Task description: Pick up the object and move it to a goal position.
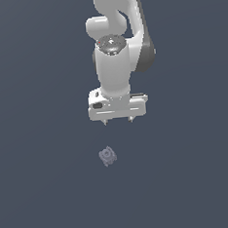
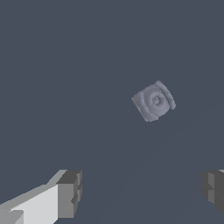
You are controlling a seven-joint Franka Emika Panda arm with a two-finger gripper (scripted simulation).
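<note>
— One arm (image 1: 114, 67) is in view. Report the pincer's condition.

— The pincer (image 1: 118, 120) points downward with its jaws spread wide. In the wrist view the two dark fingertips (image 2: 70, 192) sit far apart, and nothing is held between them. Only dark surface (image 2: 65, 87) shows in the gap.

— Location of the object?

— The object (image 1: 107, 156) lies on the dark surface, apart from the pincer and not touching either finger. In the exterior view it sits below the fingertips, slightly toward that view's left of the pincer's midline. In the wrist view the object (image 2: 153, 101) is ahead of the fingertips, nearer the finger at the frame edge than the white-backed one.

— Orientation of the object?

— Tilted. The face carrying the ring-like mark is turned toward the wrist camera.
</note>
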